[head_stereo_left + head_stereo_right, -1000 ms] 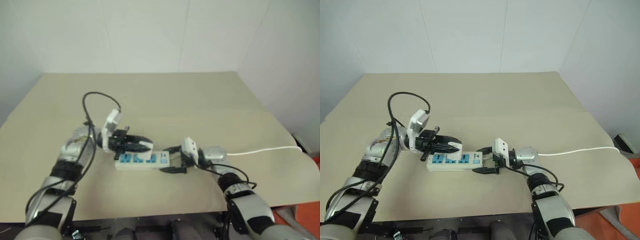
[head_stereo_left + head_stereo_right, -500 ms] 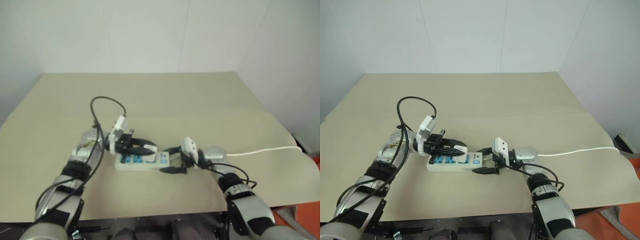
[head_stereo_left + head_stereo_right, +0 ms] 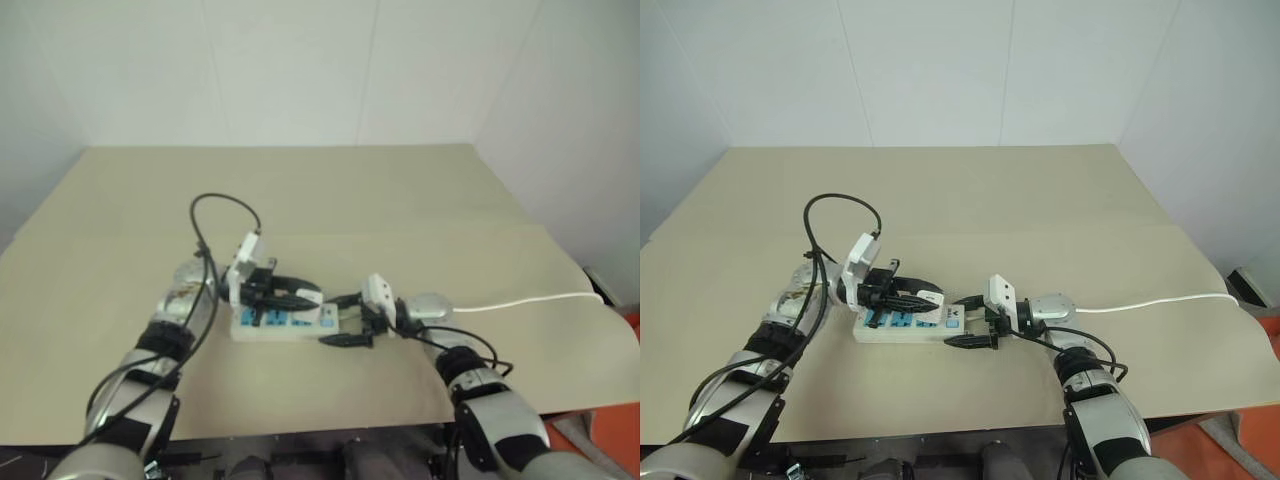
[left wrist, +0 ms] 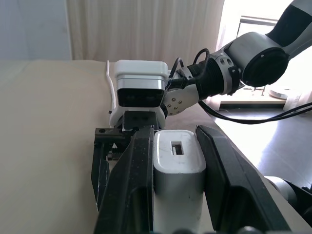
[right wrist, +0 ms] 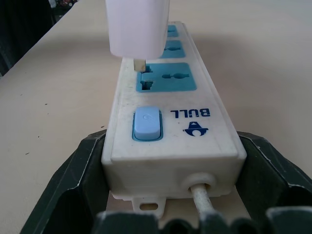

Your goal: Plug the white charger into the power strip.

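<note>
Left gripper (image 4: 176,165) reaches level across the table (image 3: 1040,200), clamped on the white charger (image 4: 178,161), held just above the power strip (image 5: 170,117), prongs at the socket nearest the switch (image 5: 146,122). Right gripper (image 5: 173,190) lies low, its fingers (image 5: 83,165) bracketing the strip's cord end; actual contact cannot be confirmed. Tan tabletop, plain white walls. Cord (image 3: 1150,302) trails to the table's right edge.
</note>
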You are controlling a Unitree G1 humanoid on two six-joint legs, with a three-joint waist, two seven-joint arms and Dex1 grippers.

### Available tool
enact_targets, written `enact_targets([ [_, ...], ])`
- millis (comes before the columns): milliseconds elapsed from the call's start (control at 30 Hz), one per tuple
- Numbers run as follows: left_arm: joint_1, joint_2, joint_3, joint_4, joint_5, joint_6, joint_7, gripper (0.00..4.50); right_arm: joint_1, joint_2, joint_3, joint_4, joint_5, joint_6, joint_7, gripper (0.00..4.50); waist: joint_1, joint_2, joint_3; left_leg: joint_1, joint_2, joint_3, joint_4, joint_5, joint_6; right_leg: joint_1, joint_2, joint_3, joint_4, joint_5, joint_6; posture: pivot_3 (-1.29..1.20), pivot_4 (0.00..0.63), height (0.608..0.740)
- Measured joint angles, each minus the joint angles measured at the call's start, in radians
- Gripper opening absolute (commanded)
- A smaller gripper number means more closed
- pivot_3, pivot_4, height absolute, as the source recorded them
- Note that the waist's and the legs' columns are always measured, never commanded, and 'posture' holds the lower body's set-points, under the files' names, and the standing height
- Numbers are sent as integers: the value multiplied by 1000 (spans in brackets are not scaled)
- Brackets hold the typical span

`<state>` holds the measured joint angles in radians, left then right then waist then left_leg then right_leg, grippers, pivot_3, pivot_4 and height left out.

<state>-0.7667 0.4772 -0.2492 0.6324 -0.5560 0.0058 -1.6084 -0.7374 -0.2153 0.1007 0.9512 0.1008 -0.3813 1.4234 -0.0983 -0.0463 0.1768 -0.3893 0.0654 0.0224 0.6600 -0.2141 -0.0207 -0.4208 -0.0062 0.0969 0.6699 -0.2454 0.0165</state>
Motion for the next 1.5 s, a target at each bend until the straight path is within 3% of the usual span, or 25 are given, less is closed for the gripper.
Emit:
enact_targets([
  [400, 1, 6, 0, 30, 6, -24, 0, 1008, 5, 1, 1, -4, 0, -3, -8, 3403, 0, 0, -1, 0, 0, 0, 0, 0, 0, 0, 0, 0, 0, 0, 0, 0, 150, 740],
  [1000, 66, -43, 98, 86, 34, -93, -4, 1008, 13, 4, 3, -15, -2, -4, -16, 3403, -1, 0, -2, 1, 0, 0, 0, 0, 0, 1, 0, 0, -1, 0, 0, 0, 150, 740],
  [1500, 91, -39, 78, 115, 17, -199, -4, 1008, 23, 1, 8, -30, -3, -5, -20, 3403, -2, 0, -5, 2, 1, 0, -1, 0, 0, 2, 1, 0, -1, 0, 0, 0, 150, 740],
])
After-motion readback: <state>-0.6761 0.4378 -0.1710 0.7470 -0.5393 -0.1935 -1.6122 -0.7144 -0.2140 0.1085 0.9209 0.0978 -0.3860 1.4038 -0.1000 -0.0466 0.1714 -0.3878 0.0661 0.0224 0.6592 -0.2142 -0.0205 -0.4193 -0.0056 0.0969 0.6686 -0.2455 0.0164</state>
